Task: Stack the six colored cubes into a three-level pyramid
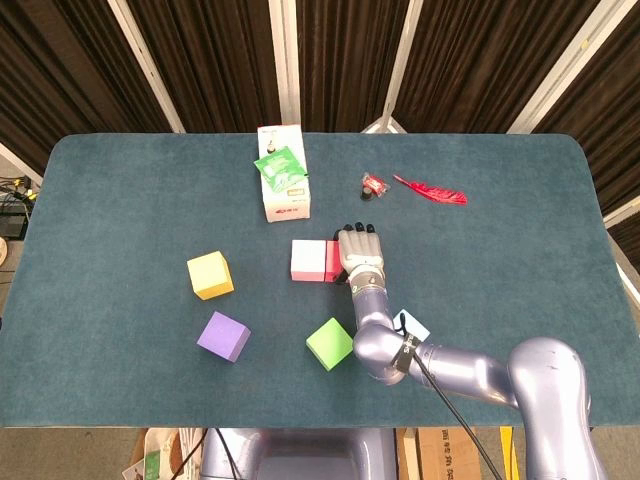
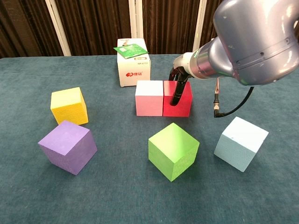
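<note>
right hand: my right hand (image 1: 360,250) sits over the red foam cube (image 2: 178,99); dark fingers (image 2: 176,91) hang down its front face, touching it. I can't tell if they're actually clamping it or just resting.
left hand: not visible in either view.
red cube: middle of the teal cloth worktop (image 1: 120,200), side pressed flush against the pink foam cube (image 1: 307,260), pink on its left. Both flat on the worktop.
green foam cube: (image 2: 173,150) in front of the red/pink pair, nearer me, turned corner-on, apart from them.
light blue foam cube: (image 2: 241,143) to the right of green, tilted; in the head view mostly hidden by my arm.
yellow foam cube: (image 1: 210,275) left of pink, well apart.
purple foam cube: (image 1: 223,336) just in front of yellow, rotated.
stack status: all six cubes on the worktop, none stacked.
clutter: white cardboard box (image 1: 283,195) with a green packet (image 1: 280,167) on top, behind the pink cube; red feather (image 1: 432,190) and small red wrapped item (image 1: 373,185) at the far right of it.
</note>
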You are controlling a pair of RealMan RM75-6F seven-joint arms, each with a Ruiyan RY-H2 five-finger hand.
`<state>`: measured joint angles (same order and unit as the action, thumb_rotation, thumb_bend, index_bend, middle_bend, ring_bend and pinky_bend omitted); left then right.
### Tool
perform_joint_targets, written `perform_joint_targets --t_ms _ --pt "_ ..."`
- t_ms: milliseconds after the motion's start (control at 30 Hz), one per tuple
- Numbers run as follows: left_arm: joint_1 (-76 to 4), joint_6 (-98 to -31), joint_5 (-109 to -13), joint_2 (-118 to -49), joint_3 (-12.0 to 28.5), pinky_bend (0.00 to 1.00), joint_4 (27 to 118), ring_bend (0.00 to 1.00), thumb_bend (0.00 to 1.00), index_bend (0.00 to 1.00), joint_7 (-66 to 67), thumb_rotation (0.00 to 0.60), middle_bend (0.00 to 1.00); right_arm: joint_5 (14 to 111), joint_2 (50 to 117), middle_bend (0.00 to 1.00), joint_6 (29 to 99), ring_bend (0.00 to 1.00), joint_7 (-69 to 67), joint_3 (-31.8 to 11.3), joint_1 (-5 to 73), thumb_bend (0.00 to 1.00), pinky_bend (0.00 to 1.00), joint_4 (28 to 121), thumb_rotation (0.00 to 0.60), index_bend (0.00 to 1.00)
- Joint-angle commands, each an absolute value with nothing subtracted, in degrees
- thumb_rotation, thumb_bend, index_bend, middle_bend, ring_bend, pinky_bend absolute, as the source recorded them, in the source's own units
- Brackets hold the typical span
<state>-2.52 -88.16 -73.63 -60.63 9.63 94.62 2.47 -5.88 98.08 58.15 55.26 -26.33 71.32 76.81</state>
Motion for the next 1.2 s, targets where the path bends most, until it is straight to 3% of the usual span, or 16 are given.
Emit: perform_joint_targets --t_ms 33,433,633,800,867,967,1200 --pt "-2.50 -88.19 -73.67 -60.62 9.61 0.00 94.61 0.00 0.38 0.09 2.45 0.600 0.00 -5.53 98.14 0.13 58.18 0.01 54.98 -26.34 71.29 0.23 0.00 76.91 0.600 0.23" --pt "-2.60 -88.00 -73.40 -60.73 9.67 0.00 94.67 0.00 0.38 0.09 2.81 0.600 0.00 -6.20 96.60 0.00 57.30 0.00 55.75 -26.09 71.27 0.23 0.00 78.96 0.600 0.01" --pt "-2.73 -87.94 -73.39 -60.92 9.72 0.00 94.38 0.00 0.38 0.09 3.01 0.600 0.00 -6.68 92.28 0.00 57.39 0.00 56.28 -25.87 70.23 0.23 0.00 85.11 0.600 0.00" --pt "-2.87 -87.72 -73.45 -61.00 9.71 0.00 94.24 0.00 0.38 0.09 2.94 0.600 0.00 -3.95 83.42 0.00 60.49 0.00 54.39 -25.46 66.50 0.24 0.00 96.95 0.600 0.00" --pt "-2.82 -88.00 -74.25 -60.97 9.58 0.00 94.27 0.00 0.38 0.09 2.17 0.600 0.00 2.45 75.09 0.00 64.94 0.00 49.78 -25.52 60.74 0.24 0.00 106.20 0.600 0.00" --pt "-2.79 -87.91 -75.04 -60.89 9.30 0.00 94.05 0.00 0.38 0.09 1.00 0.600 0.00 11.00 66.86 0.00 66.24 0.00 43.95 -23.92 53.50 0.23 0.00 113.81 0.600 0.00" --pt "-2.97 -87.73 -75.55 -61.25 9.00 0.00 94.11 0.00 0.37 0.09 1.15 0.600 0.00 28.67 56.35 0.00 68.70 0.00 31.34 -19.24 39.95 0.24 0.00 117.24 0.600 0.00"
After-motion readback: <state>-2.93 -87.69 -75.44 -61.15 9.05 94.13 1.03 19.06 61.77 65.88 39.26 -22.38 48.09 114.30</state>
